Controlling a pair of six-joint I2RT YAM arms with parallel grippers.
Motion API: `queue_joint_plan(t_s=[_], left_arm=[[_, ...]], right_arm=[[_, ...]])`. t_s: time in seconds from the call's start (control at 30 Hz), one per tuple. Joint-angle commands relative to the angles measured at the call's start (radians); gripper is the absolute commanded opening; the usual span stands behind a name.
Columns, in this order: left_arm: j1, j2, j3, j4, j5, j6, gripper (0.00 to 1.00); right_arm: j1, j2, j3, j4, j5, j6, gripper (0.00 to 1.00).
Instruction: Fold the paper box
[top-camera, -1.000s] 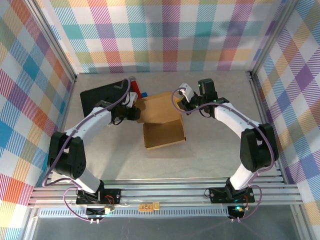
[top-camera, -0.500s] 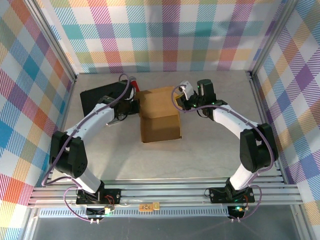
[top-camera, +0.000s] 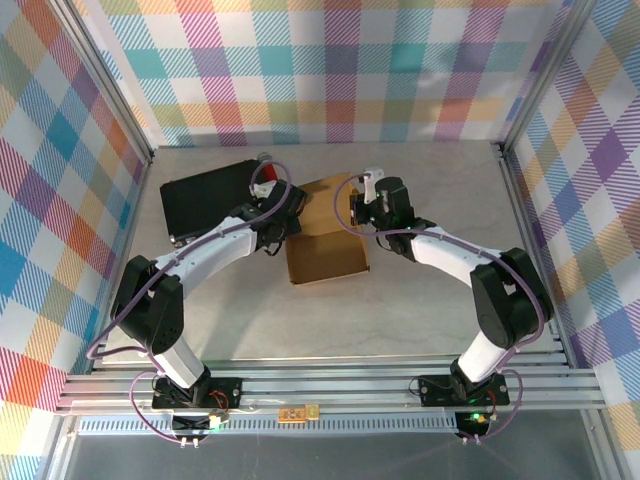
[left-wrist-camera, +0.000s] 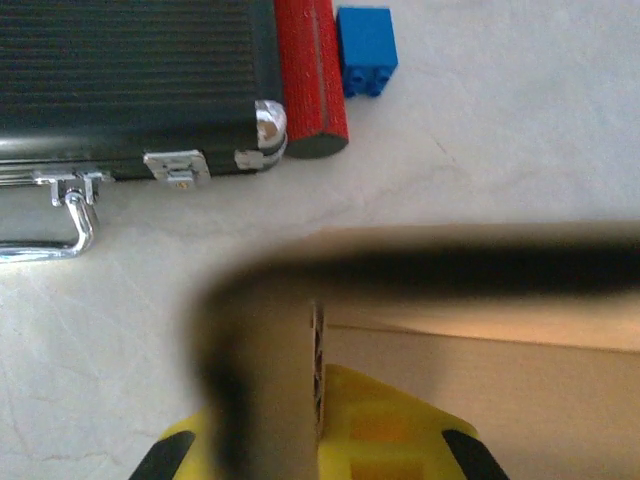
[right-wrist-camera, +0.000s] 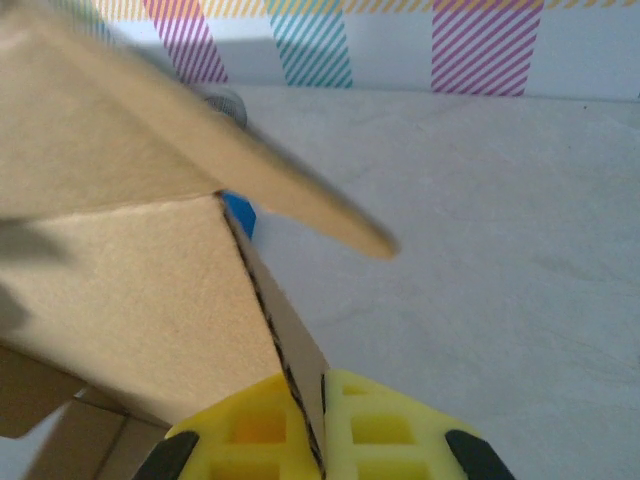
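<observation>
Moved inward, left claw (left-wrist-camera: 318, 445) and right claw (right-wrist-camera: 315, 430) each clamp the one paper box (top-camera: 327, 258).

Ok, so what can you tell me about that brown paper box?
The paper box is plain brown corrugated cardboard, only half folded. It is a shallow open tray with raised walls and a big flap rising at its far side. It sits on the pale table between the two arms, just right of a black case. The left tool pinches the edge of its left wall, and the right tool pinches the edge of its right wall.
</observation>
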Motion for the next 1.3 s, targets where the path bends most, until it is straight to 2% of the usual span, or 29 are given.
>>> queue_joint_plan(t_s=[0.0, 0.13, 0.33, 0.47, 0.57, 0.7, 0.97, 1.1, 1.27], left_arm=[[-0.011, -0.046, -0.062, 0.238, -0.111, 0.026, 0.0], [-0.012, -0.052, -0.144, 0.401, -0.117, 0.103, 0.0], [-0.05, -0.052, -0.176, 0.474, -0.143, 0.199, 0.0], [-0.103, -0.02, -0.174, 0.462, -0.224, 0.248, 0.0], [-0.148, 0.022, -0.157, 0.408, -0.338, 0.251, 0.0], [-0.19, 0.067, -0.152, 0.393, -0.436, 0.263, 0.0], [-0.22, 0.12, -0.161, 0.438, -0.511, 0.281, 0.0], [-0.231, 0.139, -0.176, 0.481, -0.538, 0.305, 0.0], [-0.235, 0.126, -0.244, 0.582, -0.547, 0.337, 0.0]], right_arm=[[0.008, 0.018, -0.008, 0.122, 0.052, 0.128, 0.04], [0.008, 0.059, -0.012, 0.17, 0.041, 0.156, 0.08], [0.004, 0.086, -0.046, 0.199, 0.045, 0.176, 0.14], [-0.015, 0.074, -0.045, 0.156, -0.027, 0.21, 0.18], [-0.031, 0.063, -0.047, 0.103, -0.073, 0.266, 0.21], [-0.051, 0.024, -0.065, 0.054, -0.14, 0.328, 0.28], [-0.057, -0.122, -0.077, -0.156, -0.241, 0.405, 0.46], [-0.057, -0.236, -0.137, -0.239, -0.273, 0.5, 0.46], [-0.055, -0.459, -0.219, -0.392, -0.282, 0.633, 0.47]])
